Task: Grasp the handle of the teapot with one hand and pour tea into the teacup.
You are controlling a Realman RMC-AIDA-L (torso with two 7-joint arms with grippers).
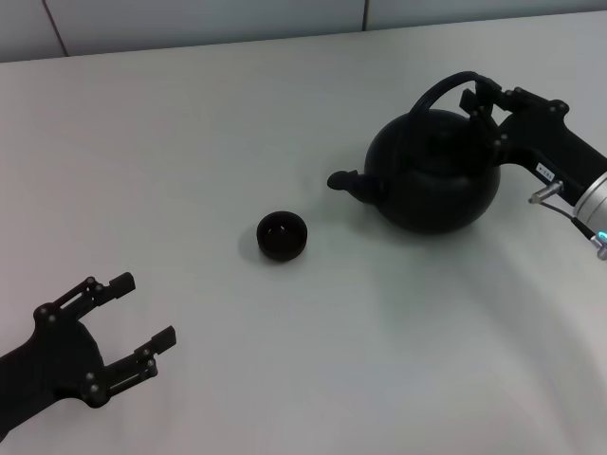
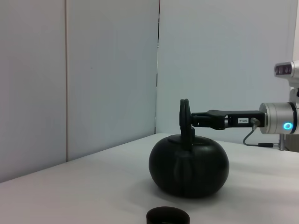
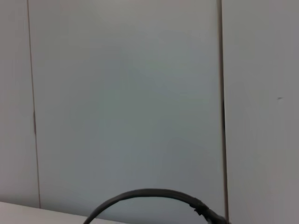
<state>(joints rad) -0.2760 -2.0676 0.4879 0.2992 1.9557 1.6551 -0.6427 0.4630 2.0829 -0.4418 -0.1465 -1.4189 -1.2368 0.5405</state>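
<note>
The matte black teapot point(image 1: 432, 175) stands upright on the white table, right of centre, with its stubby spout point(image 1: 343, 180) pointing toward the teacup. My right gripper point(image 1: 481, 95) comes in from the right and is shut on the arched handle point(image 1: 438, 92) near its right end. The left wrist view shows the same grip on the handle point(image 2: 184, 114) above the teapot point(image 2: 189, 163). The small black teacup point(image 1: 282, 235) sits left of the spout, apart from it; its rim also shows in the left wrist view point(image 2: 167, 216). My left gripper point(image 1: 149, 309) rests open and empty at the near left.
The white table point(image 1: 190, 142) ends at a pale panelled wall point(image 1: 190, 19) at the back. A thin cable point(image 1: 550, 194) hangs by the right wrist. The right wrist view shows only the wall and a thin dark arc point(image 3: 149, 192) low down.
</note>
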